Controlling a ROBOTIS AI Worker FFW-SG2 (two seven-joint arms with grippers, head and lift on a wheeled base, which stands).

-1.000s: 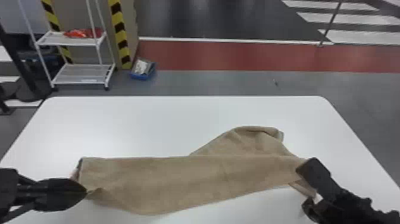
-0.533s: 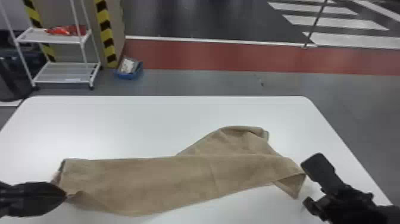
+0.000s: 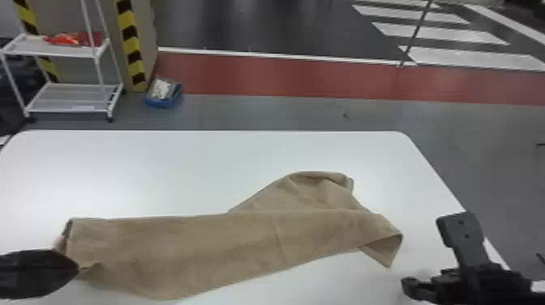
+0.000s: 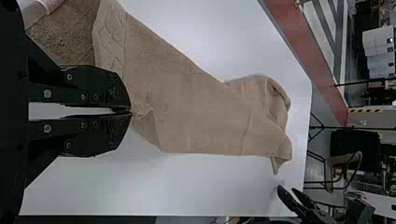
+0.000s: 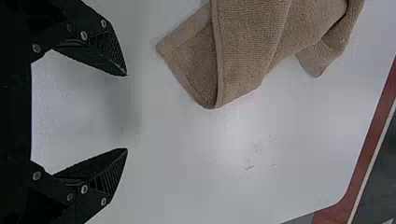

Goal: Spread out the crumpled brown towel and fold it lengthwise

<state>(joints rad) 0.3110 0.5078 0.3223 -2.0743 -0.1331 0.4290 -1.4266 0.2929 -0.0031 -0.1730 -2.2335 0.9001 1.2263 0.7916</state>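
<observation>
Brown terry towel [image 3: 194,247] is lying in a long band, a rounded flap jutting past its far edge. We are pinching its left end with our left gripper [image 3: 79,267] and holding our right gripper [image 3: 428,257] spread near its right end, white table [image 3: 162,170] showing between.

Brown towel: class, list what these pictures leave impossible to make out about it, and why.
- Head view: any layers beneath the brown towel, hidden by its own top cloth.
- Left wrist view: the cloth pinched in the left gripper, hidden by its fingertips.
- Right wrist view: the towel's left end, cut off by the edge.
</observation>
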